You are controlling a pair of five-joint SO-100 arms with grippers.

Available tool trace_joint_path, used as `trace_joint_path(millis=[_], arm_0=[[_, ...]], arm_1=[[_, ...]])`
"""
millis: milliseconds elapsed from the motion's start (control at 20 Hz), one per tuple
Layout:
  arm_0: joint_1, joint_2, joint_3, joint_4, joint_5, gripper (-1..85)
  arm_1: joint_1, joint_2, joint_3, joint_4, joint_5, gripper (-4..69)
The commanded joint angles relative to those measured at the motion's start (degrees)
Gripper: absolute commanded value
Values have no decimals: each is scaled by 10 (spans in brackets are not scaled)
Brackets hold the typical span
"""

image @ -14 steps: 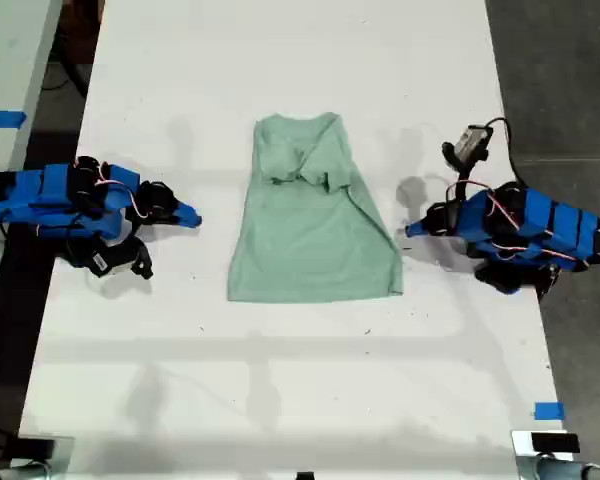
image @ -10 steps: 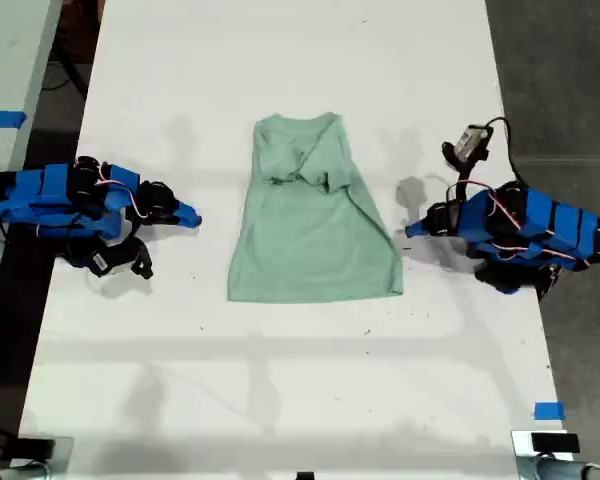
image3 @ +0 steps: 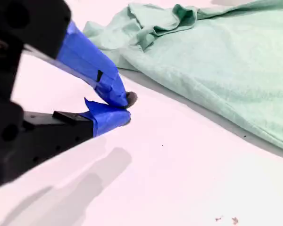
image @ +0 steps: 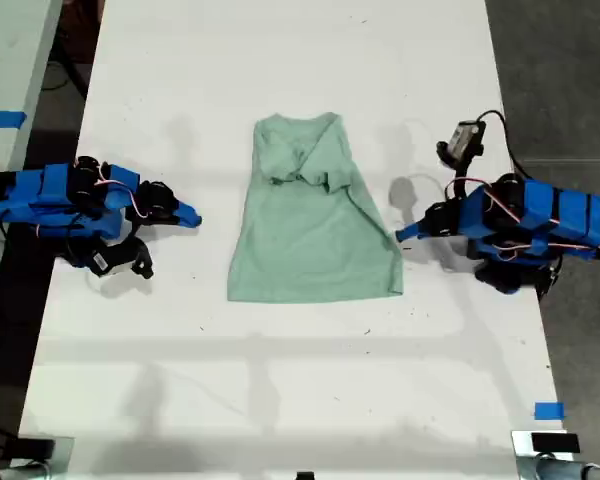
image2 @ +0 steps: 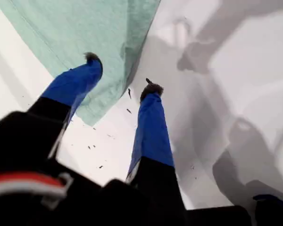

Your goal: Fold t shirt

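Mint t shirt (image: 314, 215) lies between my first gripper (image: 402, 235) and my second gripper (image: 192, 219).

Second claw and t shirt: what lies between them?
Only bare white table lies between my second claw and the t shirt; the second wrist view shows it.

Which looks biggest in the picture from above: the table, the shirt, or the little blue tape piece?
From largest to smallest in the exterior view:
1. The table, which fills most of the picture.
2. The shirt, lying in the middle of it.
3. The blue tape piece, a tiny square near the table's edge.
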Motion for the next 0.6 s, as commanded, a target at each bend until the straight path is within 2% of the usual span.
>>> trace_joint_path(millis=[0, 150, 250, 500, 550], arm_0=[[3, 2, 11, -11, -1, 0], [10, 4, 11, -11, -1, 0], [14, 4, 11, -10, -1, 0], [17, 7, 11, -8, -2, 0], [18, 8, 11, -8, -3, 0]], arm_1=[[-3, -87, -111, 4, -41, 254], [-18, -161, -134, -16, -81, 275], [-42, -192, -116, -67, -76, 252], [-79, -354, -93, -201, -70, 253], [-78, -392, -83, -228, -67, 231]])
